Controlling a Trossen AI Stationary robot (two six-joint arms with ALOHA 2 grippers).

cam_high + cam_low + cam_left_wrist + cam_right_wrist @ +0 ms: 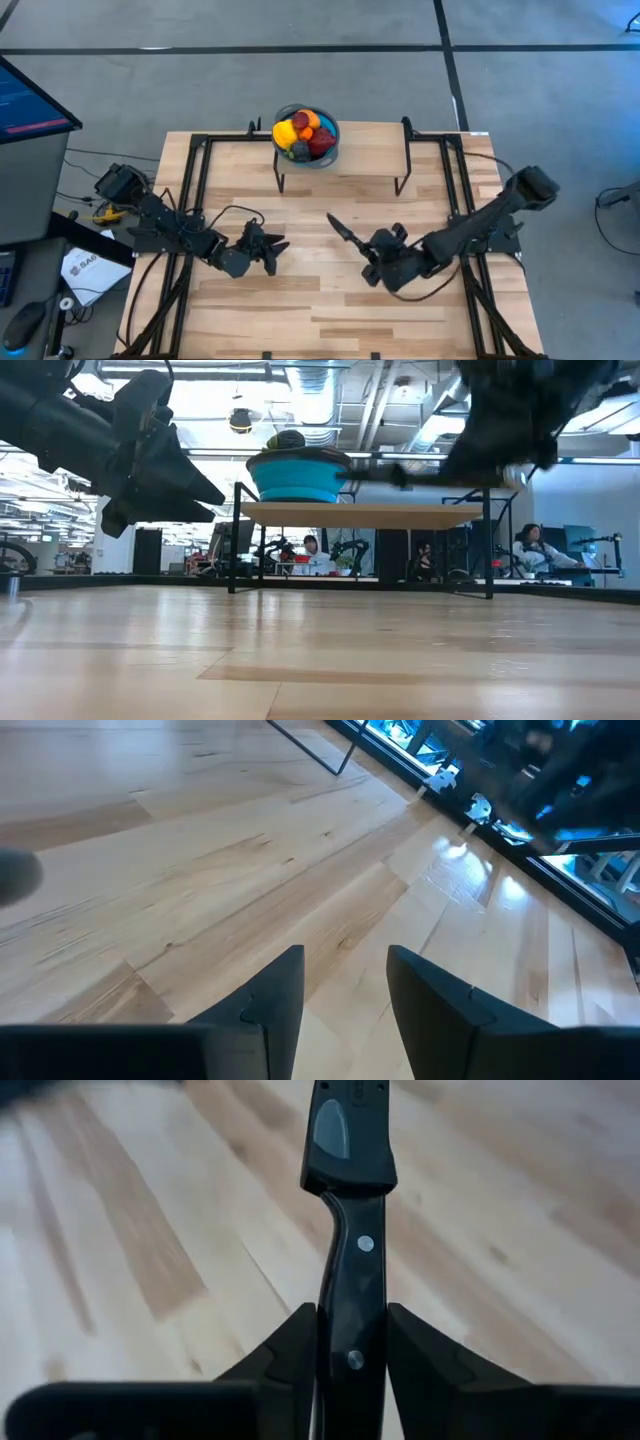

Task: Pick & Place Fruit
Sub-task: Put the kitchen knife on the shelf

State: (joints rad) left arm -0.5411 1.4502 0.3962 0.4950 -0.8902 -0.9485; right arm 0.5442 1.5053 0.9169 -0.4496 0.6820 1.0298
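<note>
Gripping knife (pixel 352 1230) w/ right gripper (pixel 352 1355), above table (pixel 300 300).
Left gripper (pixel 345 990) fingers apart, holding nothing; fruit (pixel 305 133) piled in bowl (pixel 298 478).

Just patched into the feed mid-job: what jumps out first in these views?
The right gripper holds a black-handled knife between its fingers, above the middle of the table. The fruit is heaped in a blue bowl on a small raised shelf at the far edge. The left gripper hangs open and empty over bare wood.
</note>
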